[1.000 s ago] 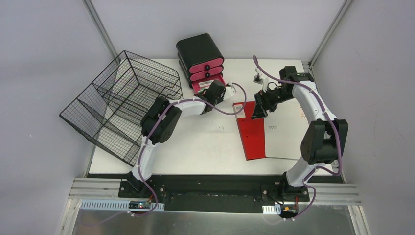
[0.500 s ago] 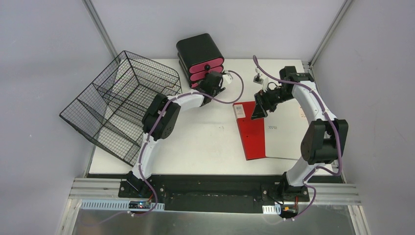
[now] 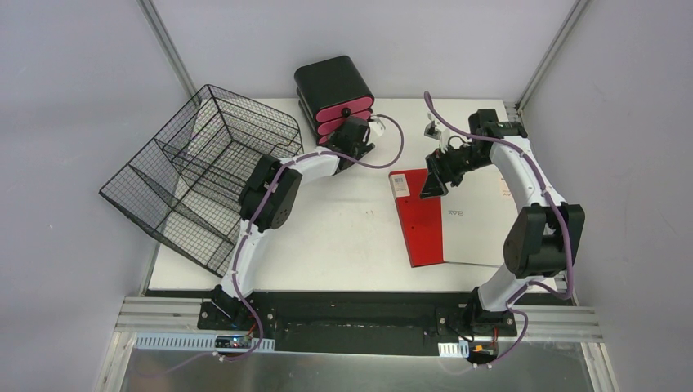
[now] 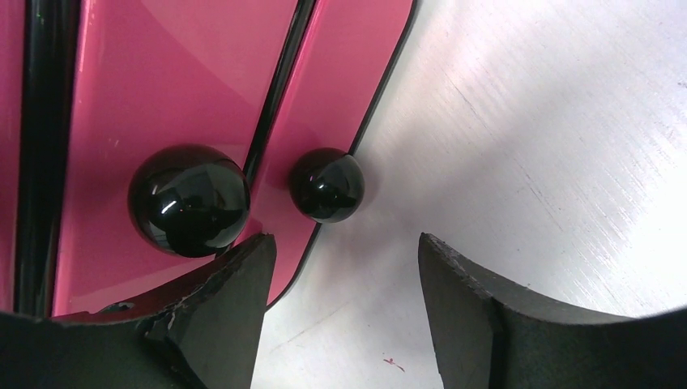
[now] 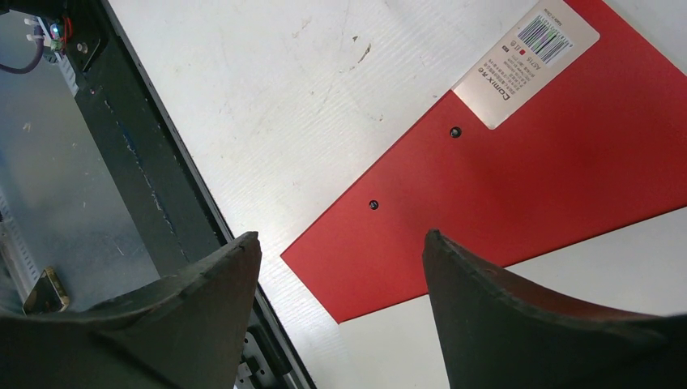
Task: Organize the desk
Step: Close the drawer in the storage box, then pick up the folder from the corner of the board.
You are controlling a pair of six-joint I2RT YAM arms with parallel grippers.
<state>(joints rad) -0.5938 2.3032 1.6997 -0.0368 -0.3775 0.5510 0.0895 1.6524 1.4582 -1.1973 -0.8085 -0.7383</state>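
The desk [image 3: 343, 237] is a large white tabletop. At its back stands a black drawer unit [image 3: 333, 84] with pink drawer fronts [image 4: 178, 89] and round black knobs [image 4: 189, 200]. My left gripper [image 3: 347, 137] is right in front of the lowest drawers, open and empty. In the left wrist view my left gripper [image 4: 344, 251] has the smaller knob [image 4: 326, 184] just beyond its fingertips, untouched. My right gripper [image 3: 430, 188] hovers open over the red cover [image 5: 526, 170] of a red-and-white notebook [image 3: 470, 229], holding nothing.
A black wire mesh basket [image 3: 204, 175] sits tilted over the desk's left edge. The small dark shape behind the notebook is my right arm's wrist camera. A barcode label [image 5: 526, 61] is stuck on the red cover. A black rail [image 5: 138, 162] runs along the desk's near edge.
The lowest pink drawer, pulled out a second ago, is now pushed in flush. My left gripper followed it toward the unit and opened its jaws. The right arm has hardly moved.
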